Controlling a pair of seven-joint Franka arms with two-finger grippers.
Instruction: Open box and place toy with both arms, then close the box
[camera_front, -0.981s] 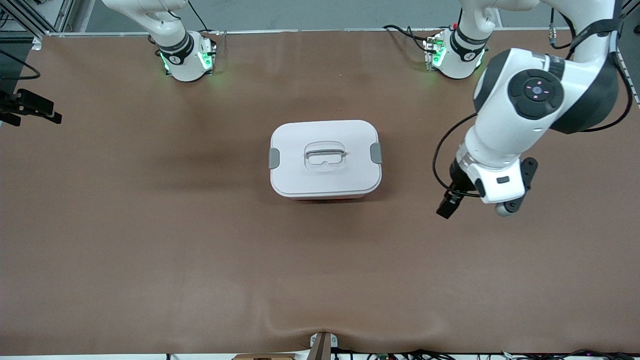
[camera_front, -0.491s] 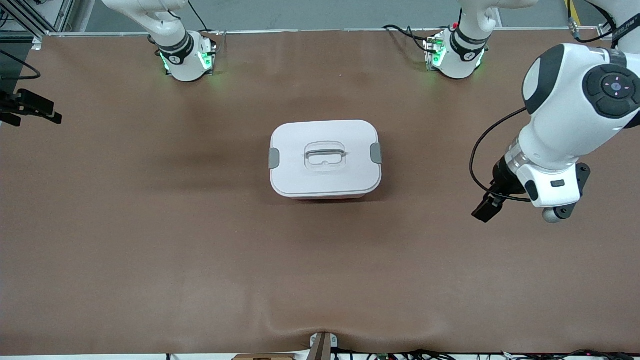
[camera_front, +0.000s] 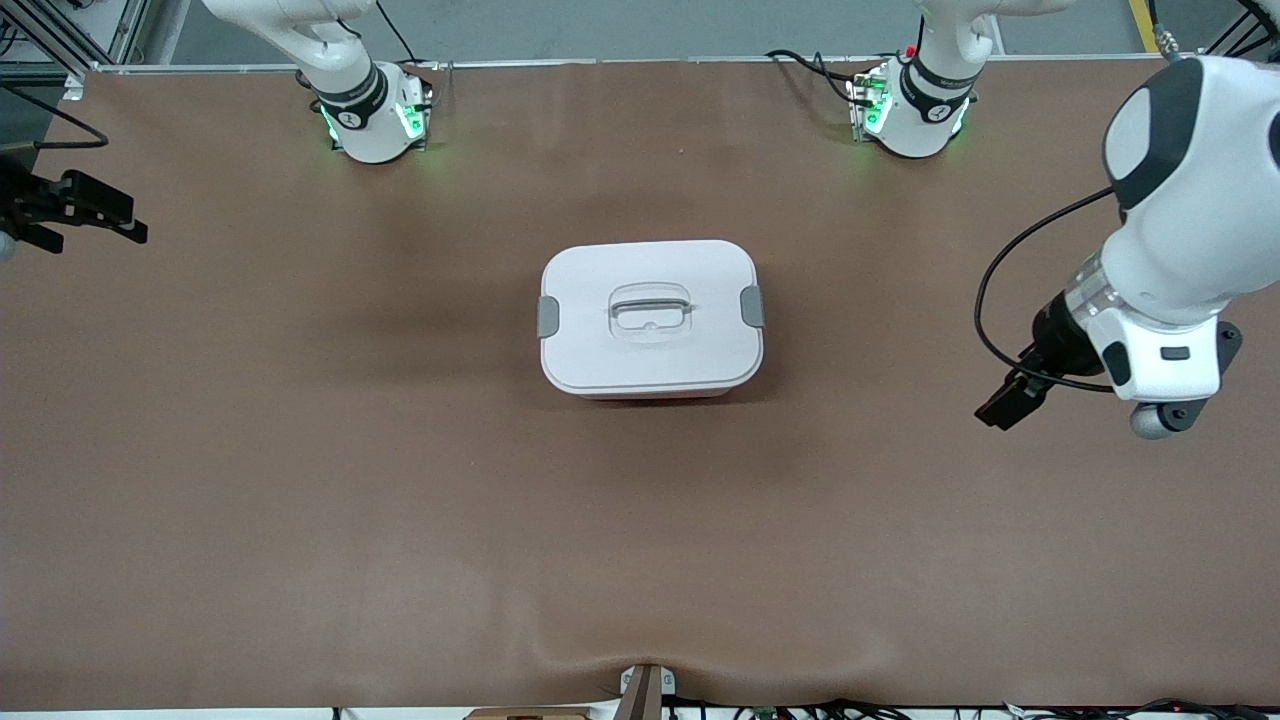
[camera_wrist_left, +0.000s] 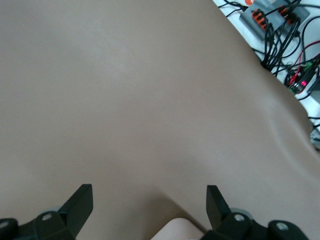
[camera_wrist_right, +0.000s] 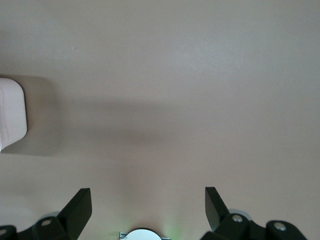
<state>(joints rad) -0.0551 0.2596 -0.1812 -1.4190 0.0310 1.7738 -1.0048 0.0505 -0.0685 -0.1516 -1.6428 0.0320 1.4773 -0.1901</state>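
Box closed and clipped; toy not in sight.
The box (camera_front: 651, 317) sits mid-table, lid on. The left gripper (camera_wrist_left: 149, 205) and right gripper (camera_wrist_right: 148, 206) hang over bare table at opposite ends, fingers apart, empty. Judged complete, or not begun.

We see the left gripper (camera_wrist_left: 149, 202) with its two black fingers (camera_wrist_left: 80, 200) spread wide and nothing between them, over bare brown table (camera_wrist_left: 130, 100). Past the table's edge lie tangled cables (camera_wrist_left: 280, 47) and a grey box (camera_wrist_left: 267, 15) with orange connectors. A pale rounded shape (camera_wrist_left: 175, 231) sits between the finger bases
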